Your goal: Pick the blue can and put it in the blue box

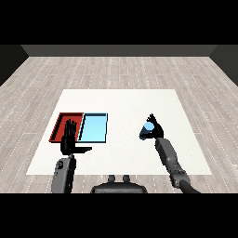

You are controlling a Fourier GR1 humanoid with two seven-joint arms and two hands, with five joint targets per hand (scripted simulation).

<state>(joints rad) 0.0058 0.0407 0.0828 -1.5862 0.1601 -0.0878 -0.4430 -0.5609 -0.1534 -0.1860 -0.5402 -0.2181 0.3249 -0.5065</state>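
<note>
The right hand is at the blue can but not yet closed round it, at the right side of the white surface. The can looks a bit tipped over by the hand. The blue box lies well apart from the can, off to the left, with bare white surface between them. A red tray sits right next to the blue box, touching its left side. The left hand is near the red tray with its fingers straight up and its thumb sticking out to the side. It holds nothing. I think the picking step is still under way, since the hand has not closed round the can. The putting step is not done yet, because the can is not in the blue box. Next, the right hand needs to close round the can, lift it, carry it across to the left, stop over the blue box and not the red tray, and then let go.
</note>
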